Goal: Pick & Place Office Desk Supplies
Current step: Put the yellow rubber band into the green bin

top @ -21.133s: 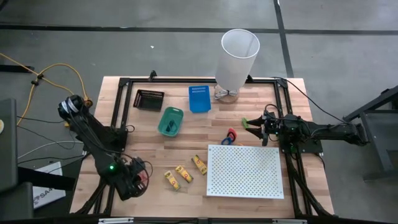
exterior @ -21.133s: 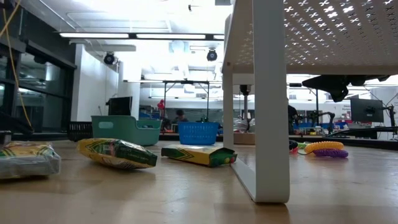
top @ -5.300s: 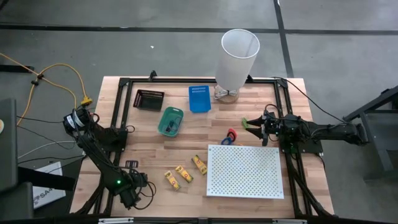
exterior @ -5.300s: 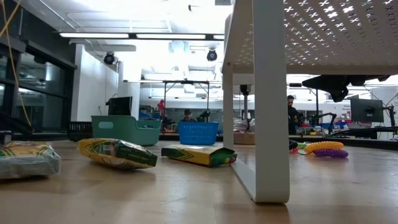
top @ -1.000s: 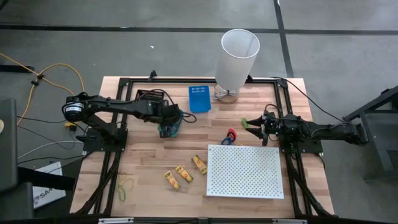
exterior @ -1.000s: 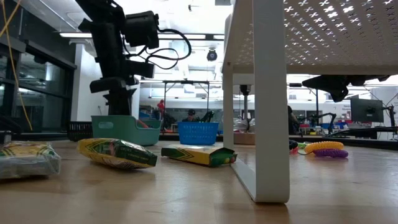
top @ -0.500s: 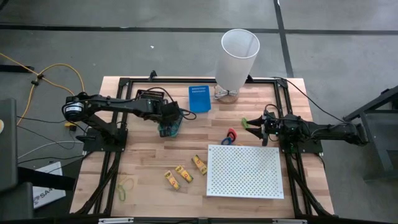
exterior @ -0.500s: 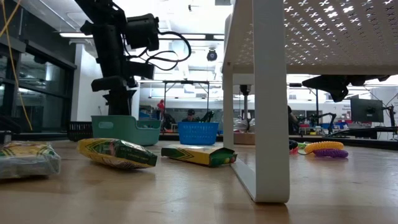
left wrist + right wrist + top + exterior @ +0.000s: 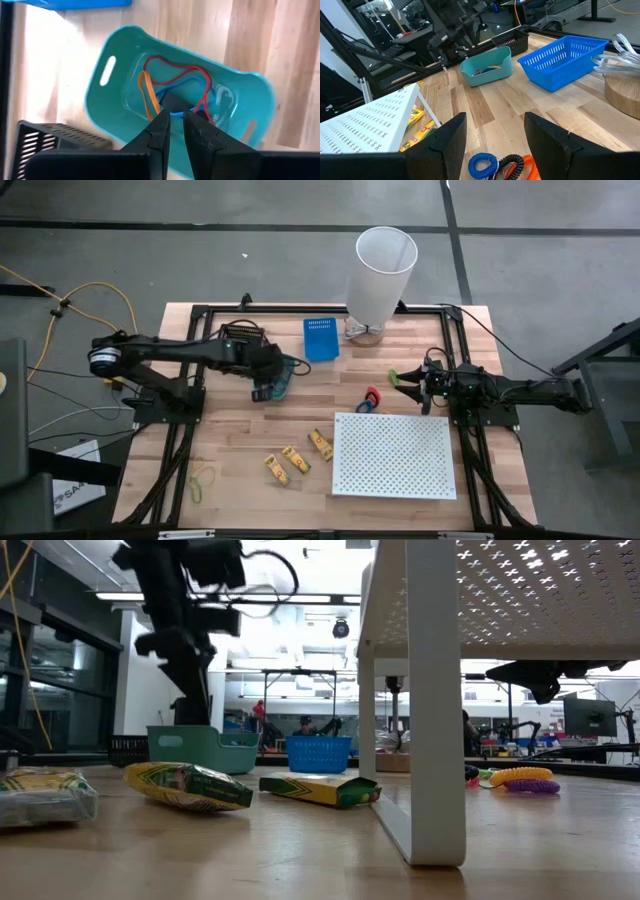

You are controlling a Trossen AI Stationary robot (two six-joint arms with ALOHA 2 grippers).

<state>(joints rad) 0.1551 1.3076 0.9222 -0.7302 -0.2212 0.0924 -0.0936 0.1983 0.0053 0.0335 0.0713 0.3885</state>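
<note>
Pulling back from the teal bin (image 9: 277, 376), the left end effector (image 9: 173, 131) is now empty, fingers nearly closed, with rubber bands (image 9: 172, 87) dropped inside; right end effector (image 9: 495, 132) waits open, packs (image 9: 295, 457) remain on worktop (image 9: 240, 440).

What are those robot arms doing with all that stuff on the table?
The left gripper hangs over the teal bin, its fingers nearly together with nothing visible between them. Red, orange and blue rubber bands lie in that bin. The right gripper waits at the table's right side with fingers open, near a few coiled bands. Three yellow packs lie loose beside the white perforated board, and a thin loop lies near the front left corner.
</note>
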